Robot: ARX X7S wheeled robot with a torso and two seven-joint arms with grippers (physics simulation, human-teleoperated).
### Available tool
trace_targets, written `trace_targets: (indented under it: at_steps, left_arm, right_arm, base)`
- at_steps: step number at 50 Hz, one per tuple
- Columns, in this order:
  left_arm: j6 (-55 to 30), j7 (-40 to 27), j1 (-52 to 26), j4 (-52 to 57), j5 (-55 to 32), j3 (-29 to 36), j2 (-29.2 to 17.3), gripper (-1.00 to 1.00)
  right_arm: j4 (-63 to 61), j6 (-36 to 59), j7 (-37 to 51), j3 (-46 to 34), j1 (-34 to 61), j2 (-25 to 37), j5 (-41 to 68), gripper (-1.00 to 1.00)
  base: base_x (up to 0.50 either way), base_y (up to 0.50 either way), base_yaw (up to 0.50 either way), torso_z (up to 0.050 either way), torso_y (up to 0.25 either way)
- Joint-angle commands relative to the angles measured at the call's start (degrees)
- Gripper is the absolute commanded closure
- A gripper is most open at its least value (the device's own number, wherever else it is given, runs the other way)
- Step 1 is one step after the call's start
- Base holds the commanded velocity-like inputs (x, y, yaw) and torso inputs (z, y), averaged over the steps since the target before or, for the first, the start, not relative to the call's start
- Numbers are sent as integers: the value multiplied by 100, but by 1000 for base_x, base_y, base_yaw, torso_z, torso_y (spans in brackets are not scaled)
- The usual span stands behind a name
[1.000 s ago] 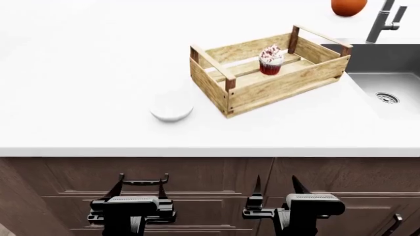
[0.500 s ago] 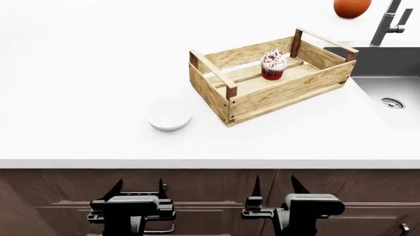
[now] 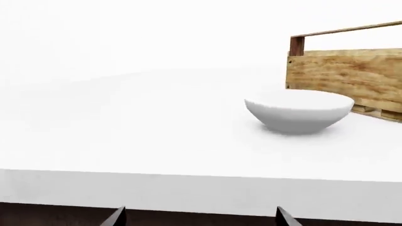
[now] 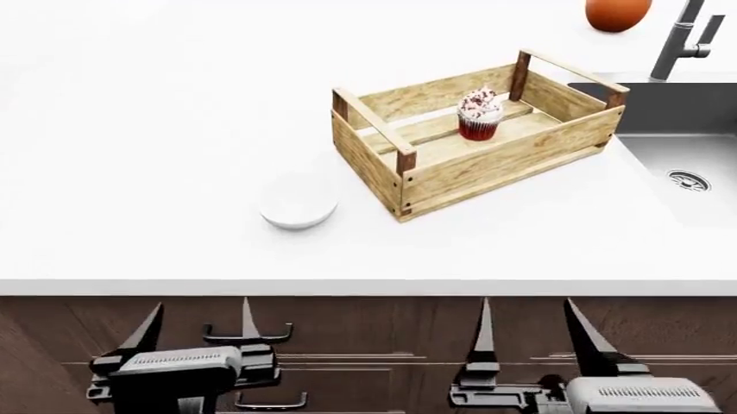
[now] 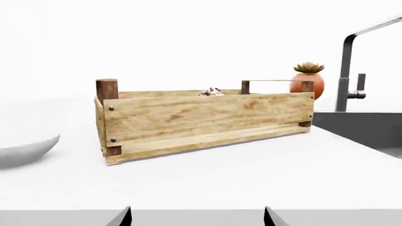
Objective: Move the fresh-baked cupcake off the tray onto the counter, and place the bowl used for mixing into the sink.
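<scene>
Head view: both end effectors, left [image 4: 196,323] and right [image 4: 526,323], spread wide, empty, below worktop [image 4: 150,112] edge. Cupcake [image 4: 481,114] in crate [image 4: 484,168], up ahead of right one; bowl [image 4: 299,206] ahead of left. Nothing grabbed yet, so approach step; next, raise arms, reach in.

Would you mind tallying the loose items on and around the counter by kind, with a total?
Cupcake: 1
Wooden tray: 1
White bowl: 1
Potted plant: 1
Total: 4
</scene>
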Motion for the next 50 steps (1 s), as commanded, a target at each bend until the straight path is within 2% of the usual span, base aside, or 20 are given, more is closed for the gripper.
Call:
trace_targets:
  at_steps: [1, 4, 10, 14, 16, 22, 27, 33, 49, 50]
  left_arm:
    - [-565, -268, 179, 1173, 53, -115, -274, -100]
    - [-858, -222, -66, 1490, -44, -193, -412, -100]
    - [-1831, -152, -1010, 2112, -928, -607, -528, -100]
    - [-2541, -178, -1944, 2223, -1606, -880, -569, -100]
    - [-2843, -149, -2554, 2055, -1964, -973, -517, -100]
    - [-3088, 1, -3725, 1436, -2227, -935, -417, -100]
    - [-2695, 483, -4932, 199, -1732, -283, -226, -100]
    - [-2113, 846, -5779, -1259, -1364, 29, 112, -100]
    - [-2089, 825, -5787, -1275, -1389, 52, 93, -100]
    - [-1872, 853, -5818, -1427, -1373, 6, 186, -100]
  right_arm:
    - [-1517, 424, 190, 106, -91, 396, -286, -100]
    - [-1836, 789, 180, 126, 224, 502, -354, -100]
    - [-2332, 1732, 130, 153, 1122, 708, -138, -100]
    - [-2342, 2023, 1381, -280, 2539, 1870, 1328, -100]
    - [-2334, 2381, 1667, -480, 3421, 2091, 1841, -100]
    - [-1726, 2559, 1392, -454, 4401, 1877, 2369, -100]
    - [-763, 2426, 911, -607, 5181, 1566, 2318, -100]
    - [11, 2334, 552, -946, 5731, 1263, 2079, -100]
    - [18, 2326, 558, -956, 5737, 1268, 2083, -100]
    - [152, 2366, 606, -829, 5815, 1204, 2205, -100]
  base:
    - [0, 0, 0, 0, 0]
    - [0, 0, 0, 0, 0]
    - [0, 0, 0, 0, 0]
    - [0, 0, 0, 0, 0]
    - [0, 0, 0, 0, 0]
    - [0, 0, 0, 0, 0]
    - [0, 0, 0, 0, 0]
    - [0, 0, 0, 0, 0]
    - [0, 0, 0, 0, 0]
    - [0, 0, 0, 0, 0]
